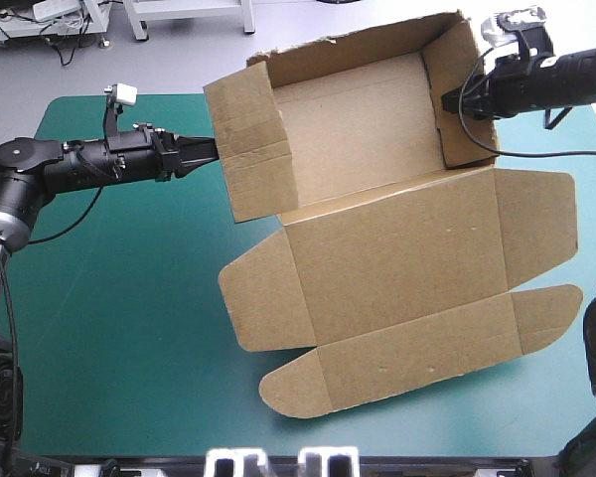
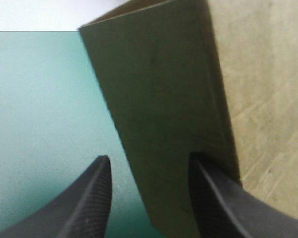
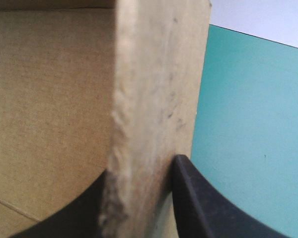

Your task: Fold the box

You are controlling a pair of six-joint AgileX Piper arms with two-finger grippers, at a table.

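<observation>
The brown box (image 1: 387, 248) lies in the middle of the table. Its far half forms an open tray with walls raised, and the lid with its flaps lies flat toward the near edge. My left gripper (image 1: 211, 151) is at the tray's left wall. In the left wrist view this gripper (image 2: 149, 163) stands open, not yet straddling that wall (image 2: 159, 99): one finger is outside over the cover with a gap to the board, the other is in front of the wall's outer side. My right gripper (image 1: 449, 99) is at the right wall. In the right wrist view it (image 3: 140, 166) is shut on the wall (image 3: 154, 74), which fills the space between both fingers.
Bare teal-green cover (image 1: 129, 298) lies left of the box and along the near edge. The lid's rounded flaps (image 1: 288, 383) reach close to the near edge. The tray's far wall (image 1: 358, 45) stands at the table's far edge.
</observation>
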